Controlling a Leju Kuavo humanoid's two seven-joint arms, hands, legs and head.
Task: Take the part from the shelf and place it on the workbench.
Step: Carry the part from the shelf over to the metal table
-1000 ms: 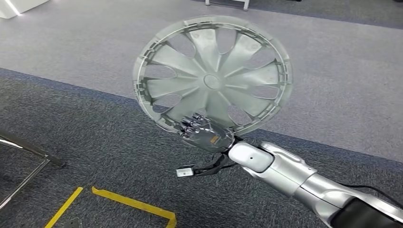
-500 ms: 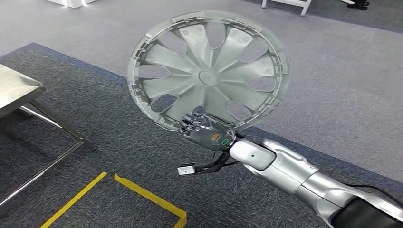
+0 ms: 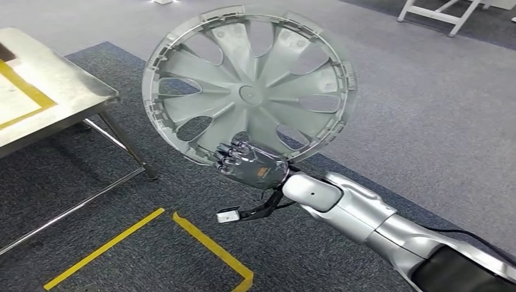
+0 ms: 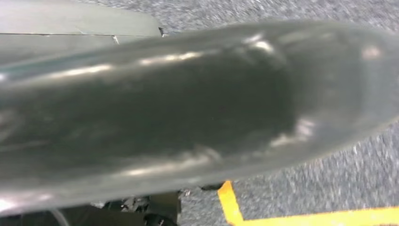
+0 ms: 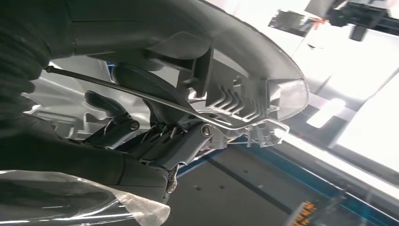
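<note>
The part is a round grey wheel cover with spoke-shaped openings. It stands upright in front of me, above the carpet. My right hand grips its lower rim from below, fingers curled over the edge. In the right wrist view, dark fingers clamp the ribbed back of the wheel cover's rim, beside a thin wire ring. The steel workbench stands at the left, its corner about level with the cover's left edge and apart from it.
Yellow tape marks a rectangle on the workbench top. More yellow tape marks the dark carpet below my hand. The bench's slanted legs reach the floor left of the cover. A white frame stands far right.
The whole picture has shifted, so the camera has turned left. The workbench has come into view at the left. My right hand still holds the wheel cover the same way.
</note>
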